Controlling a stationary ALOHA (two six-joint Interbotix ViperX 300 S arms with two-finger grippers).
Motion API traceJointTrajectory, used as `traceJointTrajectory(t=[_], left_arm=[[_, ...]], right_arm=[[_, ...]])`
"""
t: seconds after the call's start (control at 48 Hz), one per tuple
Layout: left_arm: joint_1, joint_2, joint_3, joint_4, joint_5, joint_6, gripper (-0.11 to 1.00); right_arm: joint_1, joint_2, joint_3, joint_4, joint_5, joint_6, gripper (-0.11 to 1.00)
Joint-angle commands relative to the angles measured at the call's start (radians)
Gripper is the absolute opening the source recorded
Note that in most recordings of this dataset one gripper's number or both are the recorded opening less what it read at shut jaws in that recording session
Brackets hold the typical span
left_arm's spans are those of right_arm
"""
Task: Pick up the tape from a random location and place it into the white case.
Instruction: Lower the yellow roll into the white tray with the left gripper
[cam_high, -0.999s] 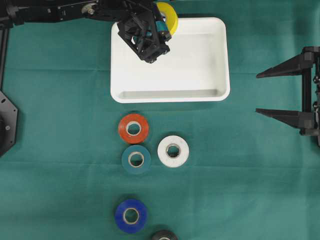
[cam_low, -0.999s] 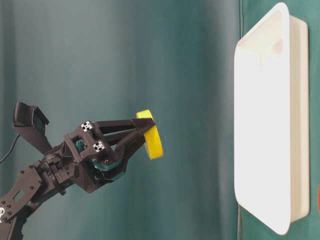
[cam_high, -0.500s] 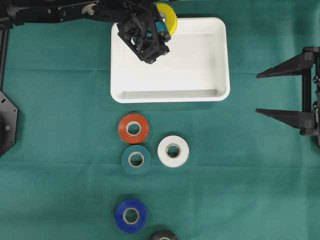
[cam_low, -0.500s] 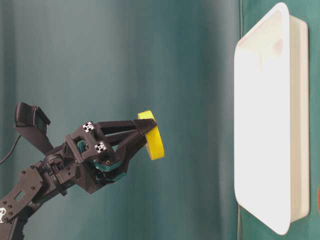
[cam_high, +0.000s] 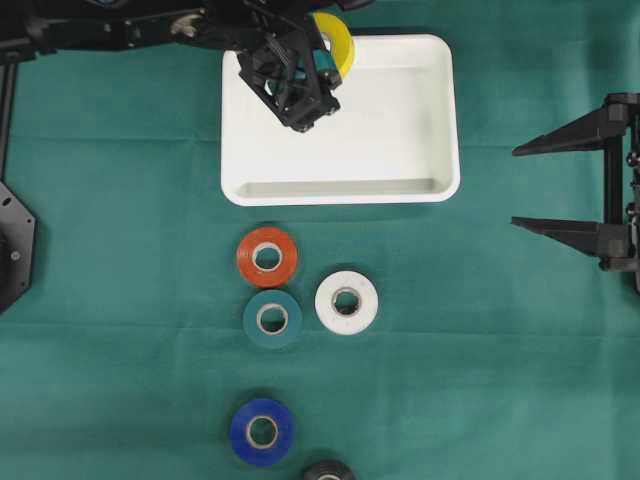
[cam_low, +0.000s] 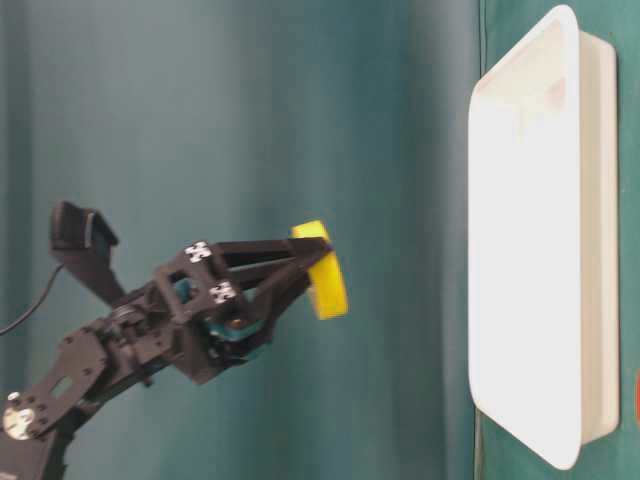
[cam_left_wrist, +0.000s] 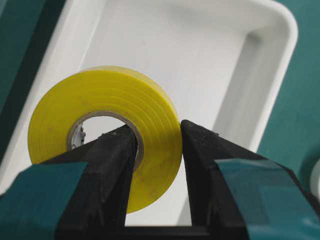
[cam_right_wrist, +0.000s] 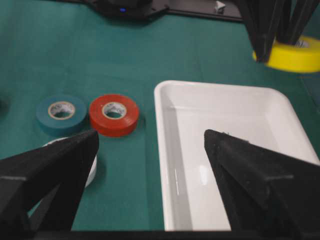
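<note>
**A:** What is the left gripper (cam_left_wrist: 156, 137) carrying?

**B:** Its jaws are clamping a yellow tape roll (cam_left_wrist: 105, 125), one finger (cam_left_wrist: 107, 165) passing through the core and the other pressing on the outer face. In the overhead view the roll (cam_high: 335, 42) is hanging over the 12 o'clock rim of the white case (cam_high: 400, 120), clear of its floor. The table-level view is showing the roll (cam_low: 328, 283) held in the air, well apart from the case (cam_low: 530, 250).

**A:** And the right gripper (cam_high: 527, 186)?

**B:** It is waiting at 3 o'clock of the case high above the green cloth (cam_high: 120, 250), jaws standing wide apart and holding nothing. Its wrist camera is looking between its two fingers (cam_right_wrist: 50, 165) at the case (cam_right_wrist: 225, 150), which is lying bare inside as far as that view shows.

**A:** Where are the other rolls lying?

**B:** All are lying flat at 6 o'clock of the case. The orange roll (cam_high: 267, 257) is sitting nearest the rim; the teal roll (cam_high: 272, 318) is lying just beside it at its 6 o'clock; the white roll (cam_high: 346, 302) is lying near both, at 3 o'clock of the teal one. The blue roll (cam_high: 262, 432) is lying farther out, and a black roll (cam_high: 328, 471) is showing partly at the bottom edge of the picture.
</note>
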Motion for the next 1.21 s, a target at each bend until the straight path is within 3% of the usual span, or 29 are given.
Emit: traceJointTrajectory(t=[0.0, 0.479, 1.187], left_arm=[[0.002, 0.008, -0.008, -0.002, -0.029, -0.002, 0.24], [0.0, 0.123, 0.063, -0.003, -0.195, -0.005, 0.24], [0.015, 0.258, 0.058, -0.005, -0.253, -0.003, 0.24]], right_arm=[[-0.002, 0.006, -0.014, -0.002, -0.005, 0.0, 0.91], [-0.011, 0.028, -0.011, 0.0, -0.009, 0.0, 0.91], [-0.015, 0.031, -0.009, 0.0, -0.009, 0.0, 0.91]])
